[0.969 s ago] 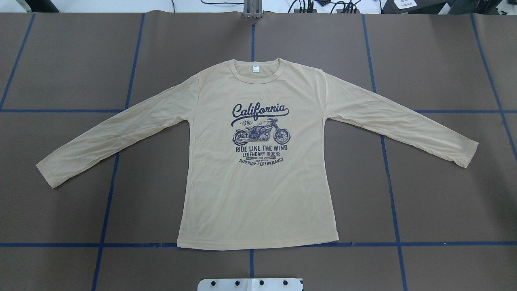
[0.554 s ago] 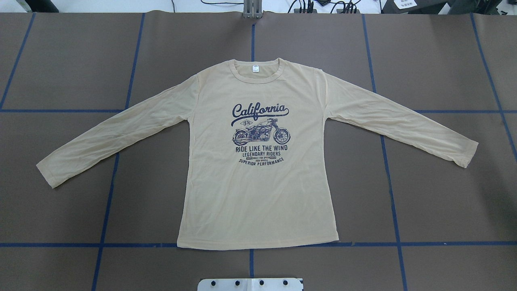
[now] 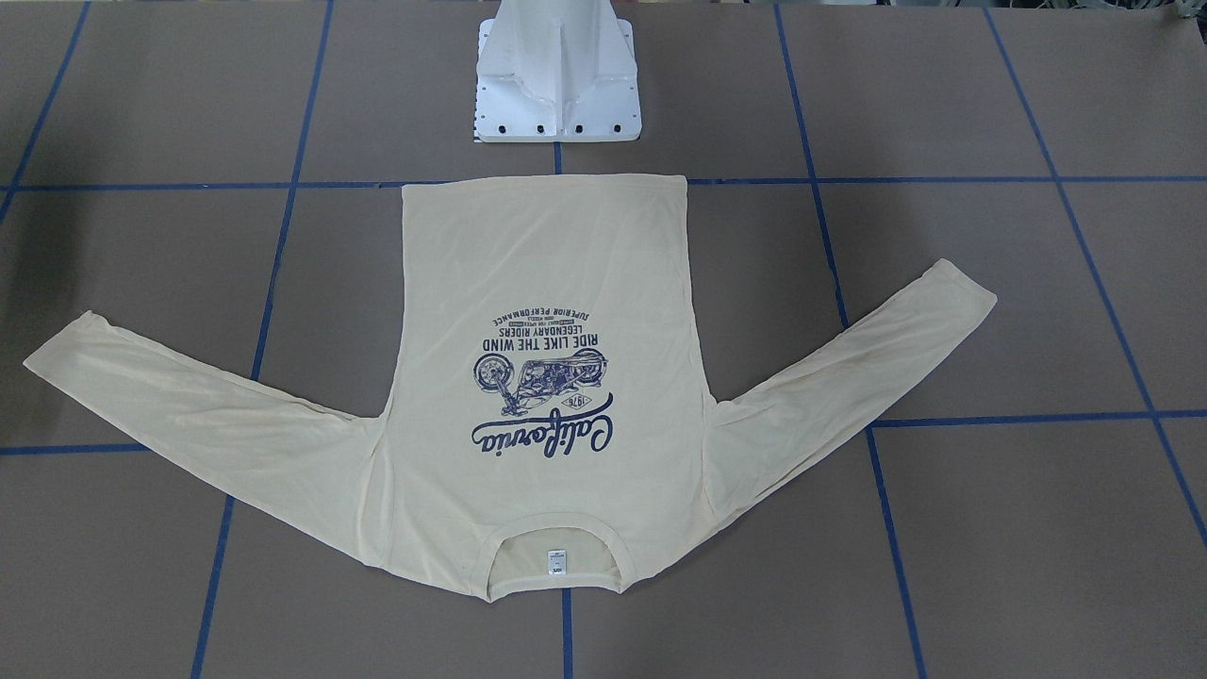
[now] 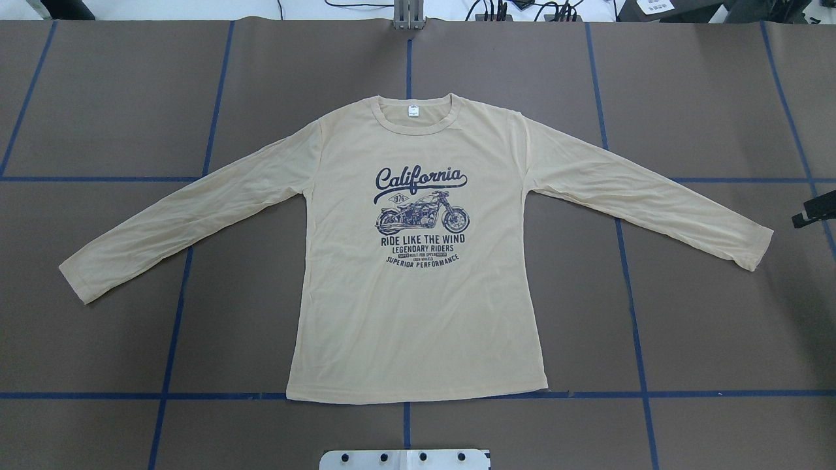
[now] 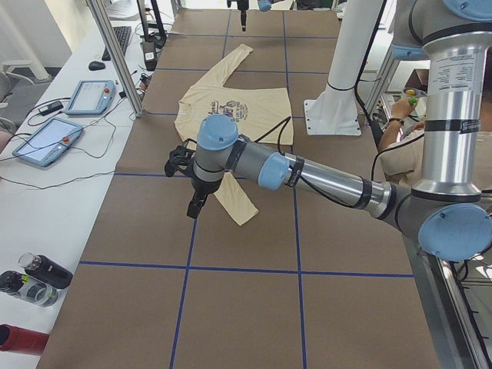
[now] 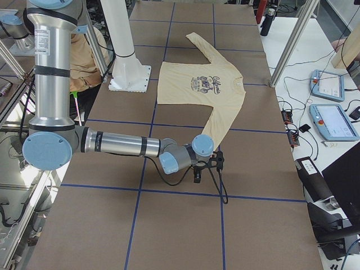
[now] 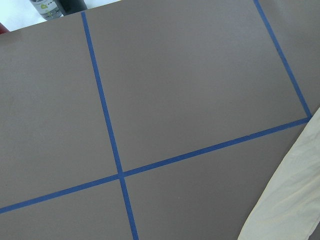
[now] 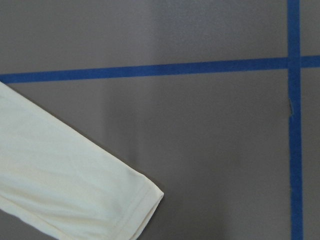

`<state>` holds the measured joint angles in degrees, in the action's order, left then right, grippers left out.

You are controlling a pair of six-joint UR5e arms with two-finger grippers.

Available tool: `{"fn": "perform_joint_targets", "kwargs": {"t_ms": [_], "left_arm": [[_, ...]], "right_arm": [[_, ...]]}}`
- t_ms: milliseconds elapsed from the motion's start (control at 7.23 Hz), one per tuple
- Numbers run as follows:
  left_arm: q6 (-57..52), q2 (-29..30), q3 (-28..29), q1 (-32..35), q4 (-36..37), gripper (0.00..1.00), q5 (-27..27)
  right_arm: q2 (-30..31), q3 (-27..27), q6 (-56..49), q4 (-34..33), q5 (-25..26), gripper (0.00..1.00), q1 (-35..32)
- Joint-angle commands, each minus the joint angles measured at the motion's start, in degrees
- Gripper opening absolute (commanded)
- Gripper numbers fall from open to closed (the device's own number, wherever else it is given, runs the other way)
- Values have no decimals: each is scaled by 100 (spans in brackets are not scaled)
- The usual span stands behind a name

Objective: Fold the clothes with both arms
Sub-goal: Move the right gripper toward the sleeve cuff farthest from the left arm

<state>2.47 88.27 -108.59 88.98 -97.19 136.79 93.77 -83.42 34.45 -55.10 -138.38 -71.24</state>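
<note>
Shirt point(image 4: 418, 313): treat as thin, limp, light; pinch at either sleeve cuff point(image 4: 757, 251). Left gripper point(image 5: 194, 207), right gripper point(image 6: 198, 175) hovering nearby; cannot tell jaws apart or together.

The right end effector point(image 4: 813, 213) is cut off by the overhead view's right edge — only a black piece shows, so its jaws cannot be read. The left end effector point(image 5: 195, 206) shows only from the side, too small to judge. Just beside each, a T-shirt point(image 8: 60, 175) sleeve runs off the wrist views' edges.
</note>
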Motion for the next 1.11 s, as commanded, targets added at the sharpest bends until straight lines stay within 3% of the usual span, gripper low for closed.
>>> {"fn": "perform_joint_targets", "kwargs": {"t_ms": [0, 554, 969], "left_arm": [[43, -3, -14, 5, -19, 100, 68], [34, -3, -13, 5, -19, 100, 68], [-10, -12, -5, 5, -19, 100, 59]], "right_arm": [[-78, 221, 1334, 755, 398, 99, 496], [-280, 484, 1398, 755, 408, 92, 559], [-307, 563, 1398, 746, 408, 80, 567]]}}
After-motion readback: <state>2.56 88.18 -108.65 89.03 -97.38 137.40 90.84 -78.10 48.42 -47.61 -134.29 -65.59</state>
